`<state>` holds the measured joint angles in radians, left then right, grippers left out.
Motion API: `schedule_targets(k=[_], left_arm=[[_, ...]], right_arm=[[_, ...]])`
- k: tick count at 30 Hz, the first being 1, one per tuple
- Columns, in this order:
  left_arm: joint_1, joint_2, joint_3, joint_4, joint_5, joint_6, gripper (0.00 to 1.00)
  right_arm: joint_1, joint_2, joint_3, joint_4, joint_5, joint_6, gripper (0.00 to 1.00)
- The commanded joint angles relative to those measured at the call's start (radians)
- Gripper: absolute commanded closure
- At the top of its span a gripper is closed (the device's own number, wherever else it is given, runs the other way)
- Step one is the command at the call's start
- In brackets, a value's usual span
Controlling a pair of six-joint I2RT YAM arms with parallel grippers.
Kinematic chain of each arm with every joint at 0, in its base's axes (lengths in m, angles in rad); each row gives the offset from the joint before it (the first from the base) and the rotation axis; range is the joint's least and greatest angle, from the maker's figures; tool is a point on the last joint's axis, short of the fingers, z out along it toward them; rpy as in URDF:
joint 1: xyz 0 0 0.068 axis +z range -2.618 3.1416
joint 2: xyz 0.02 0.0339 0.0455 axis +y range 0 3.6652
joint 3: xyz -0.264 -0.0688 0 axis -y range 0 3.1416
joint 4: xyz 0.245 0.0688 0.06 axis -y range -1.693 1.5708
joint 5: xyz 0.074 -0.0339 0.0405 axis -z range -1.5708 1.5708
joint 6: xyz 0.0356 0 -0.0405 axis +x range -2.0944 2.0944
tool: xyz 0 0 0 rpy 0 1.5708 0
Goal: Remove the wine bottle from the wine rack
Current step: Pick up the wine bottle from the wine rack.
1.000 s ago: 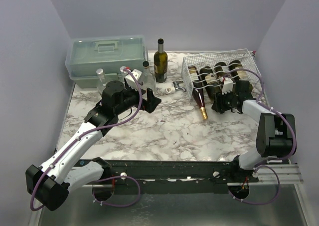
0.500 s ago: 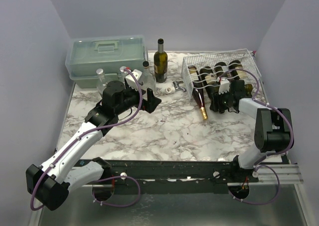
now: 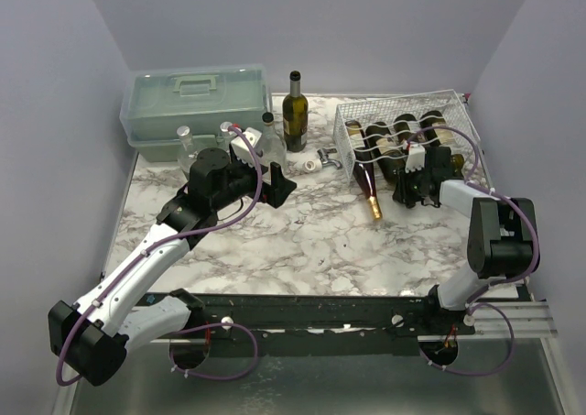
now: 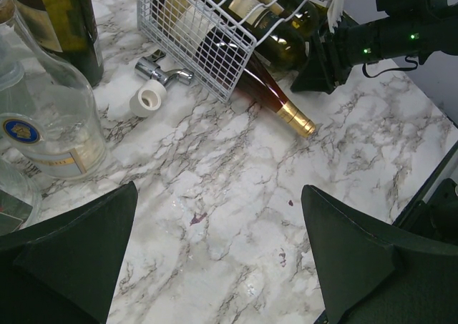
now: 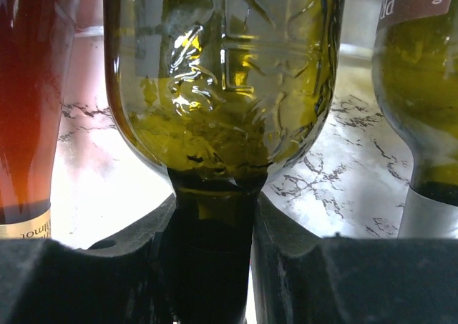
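As bottles (image 3: 377, 149) lie in wine rack (image 3: 343, 136), right jaws grip green bottle (image 5: 222, 88)

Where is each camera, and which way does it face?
Top external: high behind the left arm and right arm, looking down on the table and wine rack.
Left wrist: on the left gripper, facing the wine rack; its open fingers fill the bottom corners.
Right wrist: on the right gripper, close against the green bottle whose neck its fingers clamp.
Shared: the red bottle shows in top and left wrist.
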<state>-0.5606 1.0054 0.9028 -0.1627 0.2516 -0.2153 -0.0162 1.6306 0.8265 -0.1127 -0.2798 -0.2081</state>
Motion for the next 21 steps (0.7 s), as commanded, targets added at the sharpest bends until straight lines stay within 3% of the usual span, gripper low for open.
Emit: schedule_targets(k=[1, 7, 21], left_arm=[[-0.002, 0.001, -0.006, 0.013, -0.016, 0.016, 0.01], [-0.002, 0.001, -0.007, 0.012, -0.020, 0.018, 0.01], [-0.002, -0.004, -0.007, 0.010, -0.030, 0.022, 0.01]], right_arm=[[0.014, -0.018, 0.020, 0.016, -0.022, -0.015, 0.84], [0.015, -0.069, 0.013, -0.009, -0.024, -0.021, 1.00], [0.014, -0.206, -0.031, -0.066, -0.002, -0.030, 1.00]])
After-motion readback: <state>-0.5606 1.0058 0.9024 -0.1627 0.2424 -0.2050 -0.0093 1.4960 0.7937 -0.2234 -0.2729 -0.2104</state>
